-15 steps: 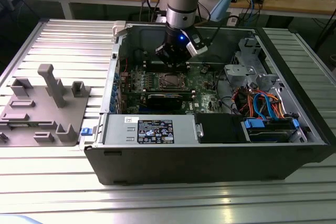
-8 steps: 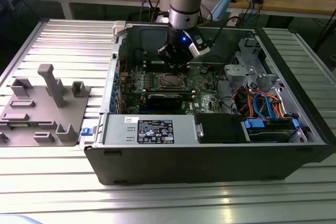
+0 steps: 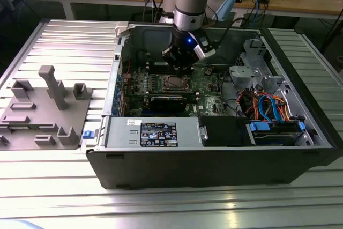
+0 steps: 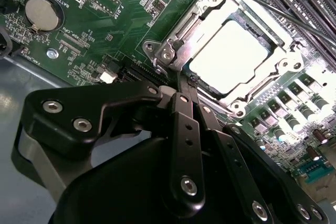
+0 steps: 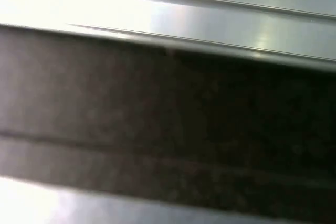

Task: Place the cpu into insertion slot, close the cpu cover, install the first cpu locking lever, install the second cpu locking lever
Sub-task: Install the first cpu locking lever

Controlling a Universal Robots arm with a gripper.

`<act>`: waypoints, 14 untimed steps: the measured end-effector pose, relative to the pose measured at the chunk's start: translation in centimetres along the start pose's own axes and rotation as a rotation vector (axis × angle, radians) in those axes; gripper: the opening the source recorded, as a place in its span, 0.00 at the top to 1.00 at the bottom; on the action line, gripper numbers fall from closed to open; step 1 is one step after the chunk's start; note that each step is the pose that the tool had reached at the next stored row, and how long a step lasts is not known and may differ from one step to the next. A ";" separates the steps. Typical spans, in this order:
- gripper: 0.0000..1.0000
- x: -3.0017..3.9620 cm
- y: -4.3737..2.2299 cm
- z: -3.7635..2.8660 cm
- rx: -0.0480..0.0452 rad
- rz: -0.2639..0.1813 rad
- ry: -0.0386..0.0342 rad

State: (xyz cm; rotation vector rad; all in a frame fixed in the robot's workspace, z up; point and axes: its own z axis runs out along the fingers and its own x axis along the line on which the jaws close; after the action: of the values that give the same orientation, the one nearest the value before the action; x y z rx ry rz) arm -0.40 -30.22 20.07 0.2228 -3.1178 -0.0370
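One chip sits under its cover; my end effector, pinched shut and empty, works the socket's edge.

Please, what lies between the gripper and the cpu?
In the second wrist view, only the cpu cover's metal edge lies between the gripper and the cpu.

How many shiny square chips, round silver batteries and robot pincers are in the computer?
Silvery square metal-topped chip: 1
Round silver coin battery: 1
Black robot pincer: 1
Total: 3
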 end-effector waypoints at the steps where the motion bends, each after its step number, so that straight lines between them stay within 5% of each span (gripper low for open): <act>1: 0.89 -0.02 0.02 0.02 -0.0001 0.000 0.0000; 4: 0.89 -0.04 0.05 -0.01 -0.0006 0.000 -0.0002; 9: 0.89 -0.02 0.10 -1.33 -0.0005 0.000 -0.0002; 14: 0.89 -0.02 0.09 -1.30 -0.0005 0.000 -0.0001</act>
State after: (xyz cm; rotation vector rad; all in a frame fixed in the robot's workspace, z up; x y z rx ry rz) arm -0.38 -30.16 21.37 0.2227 -3.1179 -0.0379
